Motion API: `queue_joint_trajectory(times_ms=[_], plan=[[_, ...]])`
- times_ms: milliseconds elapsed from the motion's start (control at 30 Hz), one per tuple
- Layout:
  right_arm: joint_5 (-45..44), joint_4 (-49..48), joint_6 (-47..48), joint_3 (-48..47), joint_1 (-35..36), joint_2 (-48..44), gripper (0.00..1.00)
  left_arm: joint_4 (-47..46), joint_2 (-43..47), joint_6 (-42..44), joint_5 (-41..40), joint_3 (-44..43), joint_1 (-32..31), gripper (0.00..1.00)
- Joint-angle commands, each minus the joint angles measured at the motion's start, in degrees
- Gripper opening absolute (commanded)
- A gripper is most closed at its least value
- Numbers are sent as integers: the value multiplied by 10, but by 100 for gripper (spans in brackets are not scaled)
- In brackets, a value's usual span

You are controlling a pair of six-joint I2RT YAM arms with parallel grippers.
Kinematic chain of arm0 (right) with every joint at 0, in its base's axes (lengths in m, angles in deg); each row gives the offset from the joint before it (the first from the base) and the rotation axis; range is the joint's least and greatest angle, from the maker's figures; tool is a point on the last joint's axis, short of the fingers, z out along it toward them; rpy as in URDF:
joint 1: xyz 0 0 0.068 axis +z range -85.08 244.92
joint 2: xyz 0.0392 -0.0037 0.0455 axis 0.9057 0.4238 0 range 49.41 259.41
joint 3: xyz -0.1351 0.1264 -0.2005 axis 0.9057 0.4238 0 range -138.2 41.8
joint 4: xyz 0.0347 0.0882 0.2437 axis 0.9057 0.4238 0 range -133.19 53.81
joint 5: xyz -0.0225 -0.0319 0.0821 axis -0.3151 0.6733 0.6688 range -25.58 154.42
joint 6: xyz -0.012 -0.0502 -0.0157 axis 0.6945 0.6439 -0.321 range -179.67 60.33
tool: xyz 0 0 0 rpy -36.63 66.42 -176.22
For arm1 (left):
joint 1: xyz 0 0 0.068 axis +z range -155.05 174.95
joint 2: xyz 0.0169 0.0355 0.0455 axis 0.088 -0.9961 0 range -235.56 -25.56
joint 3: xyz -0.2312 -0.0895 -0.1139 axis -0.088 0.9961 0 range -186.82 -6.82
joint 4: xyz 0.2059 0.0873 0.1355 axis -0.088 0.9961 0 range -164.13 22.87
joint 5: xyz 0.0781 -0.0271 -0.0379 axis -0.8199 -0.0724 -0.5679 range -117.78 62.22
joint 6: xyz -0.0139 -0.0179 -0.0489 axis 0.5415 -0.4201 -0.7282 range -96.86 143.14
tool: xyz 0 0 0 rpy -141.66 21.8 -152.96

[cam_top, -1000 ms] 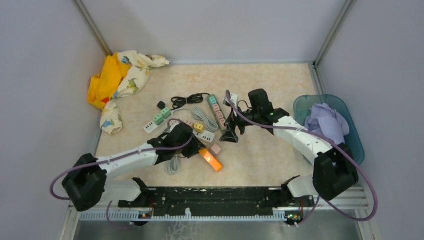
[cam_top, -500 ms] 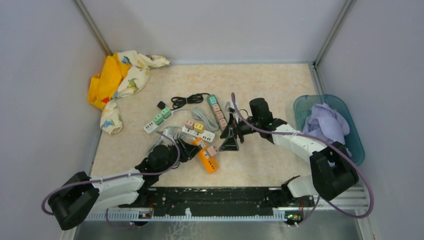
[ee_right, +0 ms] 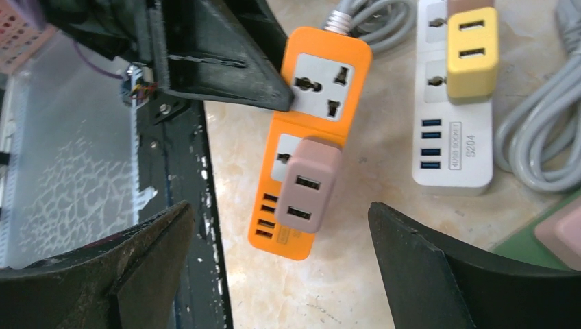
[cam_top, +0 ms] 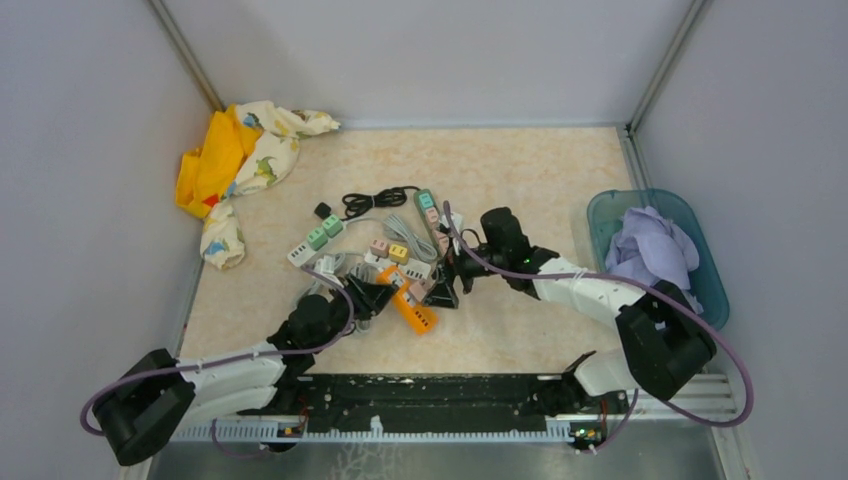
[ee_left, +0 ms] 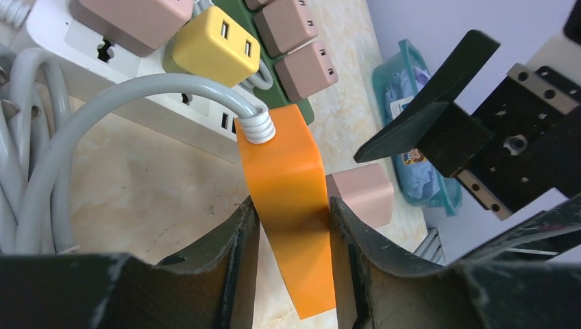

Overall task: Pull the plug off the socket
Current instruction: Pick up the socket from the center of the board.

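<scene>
Left gripper [ee_left: 293,207] pinched the orange power strip [ee_left: 284,164] by its long sides, centre of the top view. Pink plug [ee_right: 308,185] sat in the strip's face, mid-frame in the right wrist view. Right gripper [ee_right: 279,209] spread wide around the plug, not touching. White strip [ee_right: 452,130] lay upper right.

The left arm [cam_top: 235,365] lies low and stretched forward, jaws pinched narrow; the right arm [cam_top: 585,290] bends inward, jaws spread wide.

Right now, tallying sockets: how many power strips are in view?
4: long orange plastic strip in left gripper; white strip behind it; dark green strip beyond; second white strip further left. None seems hidden.
</scene>
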State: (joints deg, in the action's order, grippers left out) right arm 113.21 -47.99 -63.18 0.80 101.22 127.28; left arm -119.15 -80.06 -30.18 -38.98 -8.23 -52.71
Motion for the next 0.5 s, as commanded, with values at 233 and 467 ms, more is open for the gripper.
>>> queue_joint_trajectory(times_ms=[233,467], plan=[[-119,-55,-8,15,58,13,99,-15,30,-118,-65,-10,-3,0],[-134,-75,-19,24,84,29,99,7,39,-155,-78,-13,-3,0]])
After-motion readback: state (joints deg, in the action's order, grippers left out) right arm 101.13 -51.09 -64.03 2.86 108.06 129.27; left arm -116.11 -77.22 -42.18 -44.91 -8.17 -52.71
